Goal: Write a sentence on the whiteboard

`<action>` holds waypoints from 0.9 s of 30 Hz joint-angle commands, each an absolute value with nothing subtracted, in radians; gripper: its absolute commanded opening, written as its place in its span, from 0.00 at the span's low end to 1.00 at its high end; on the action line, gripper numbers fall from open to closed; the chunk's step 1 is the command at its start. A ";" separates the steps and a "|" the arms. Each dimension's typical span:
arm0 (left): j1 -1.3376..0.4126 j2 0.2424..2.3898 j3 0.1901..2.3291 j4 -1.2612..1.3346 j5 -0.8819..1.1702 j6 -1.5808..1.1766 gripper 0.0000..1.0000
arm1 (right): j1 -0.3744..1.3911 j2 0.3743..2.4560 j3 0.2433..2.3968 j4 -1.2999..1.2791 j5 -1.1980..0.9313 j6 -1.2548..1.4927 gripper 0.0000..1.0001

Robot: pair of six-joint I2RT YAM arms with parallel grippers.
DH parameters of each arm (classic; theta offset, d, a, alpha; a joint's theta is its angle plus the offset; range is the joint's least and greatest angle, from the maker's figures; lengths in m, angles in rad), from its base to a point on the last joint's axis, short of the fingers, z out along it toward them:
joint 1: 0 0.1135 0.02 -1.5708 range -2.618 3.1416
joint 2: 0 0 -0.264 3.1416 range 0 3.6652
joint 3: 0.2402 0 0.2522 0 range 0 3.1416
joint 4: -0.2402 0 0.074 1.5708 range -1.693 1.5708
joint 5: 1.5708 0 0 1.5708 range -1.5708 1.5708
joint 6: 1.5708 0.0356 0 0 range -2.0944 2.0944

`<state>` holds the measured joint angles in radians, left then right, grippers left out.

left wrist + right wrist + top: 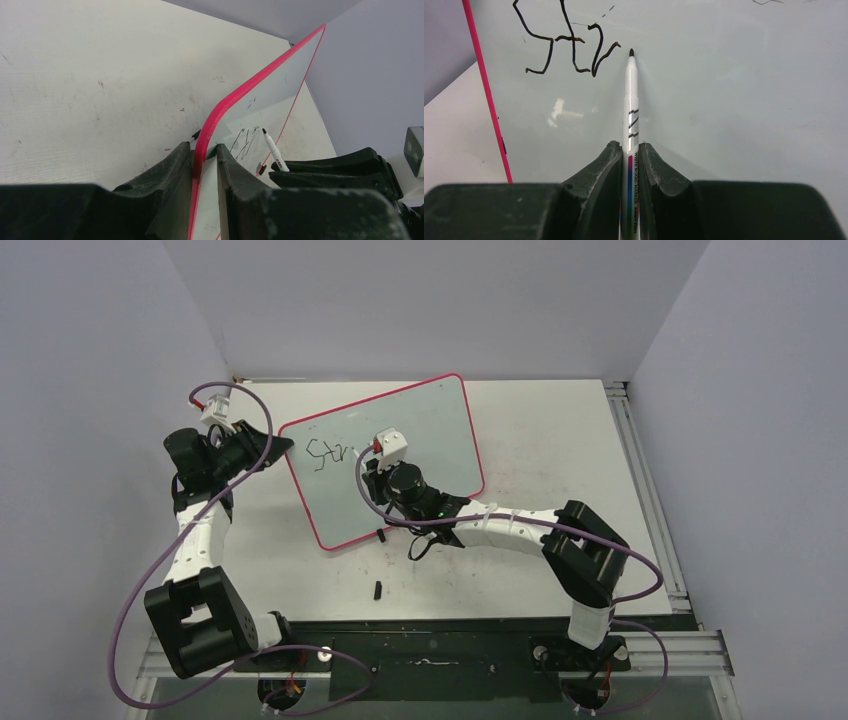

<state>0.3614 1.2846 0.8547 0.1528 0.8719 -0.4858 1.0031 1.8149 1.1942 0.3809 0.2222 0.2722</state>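
Grips a marker (pixel 630 100) in the right gripper (pixel 629 148), dark fingers (pixel 606 160) pressed on the white barrel from 9 and 3 o'clock. Points it straight toward 12 o'clock, black tip bare, over the pale glossy whiteboard (pixel 734 100). Carries three black bands and coloured lettering low on the barrel. Reads "Str" as the sentence (pixel 566 42), at 10 o'clock from the tip, last stroke ending just beside it. Cannot tell whether tip meets board. Shows the pink-red rim (pixel 484 90) at 9 o'clock, white tabletop (pixel 459 140) beyond at 8 o'clock.
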 commanded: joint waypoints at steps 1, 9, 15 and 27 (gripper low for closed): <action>0.364 1.255 0.864 0.164 0.875 -0.472 0.20 | 1.009 1.766 1.203 0.426 0.246 0.262 0.05; 0.364 1.257 0.865 0.164 0.874 -0.471 0.20 | 1.001 1.799 1.240 0.409 0.240 0.261 0.05; 0.365 1.257 0.866 0.163 0.874 -0.472 0.20 | 1.001 1.809 1.246 0.397 0.216 0.250 0.05; 0.364 1.256 0.865 0.163 0.876 -0.472 0.20 | 1.017 1.811 1.206 0.381 0.200 0.262 0.05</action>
<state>0.3614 1.2846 0.8547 0.1524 0.8719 -0.4858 1.0092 1.8149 1.2060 0.3645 0.2115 0.2619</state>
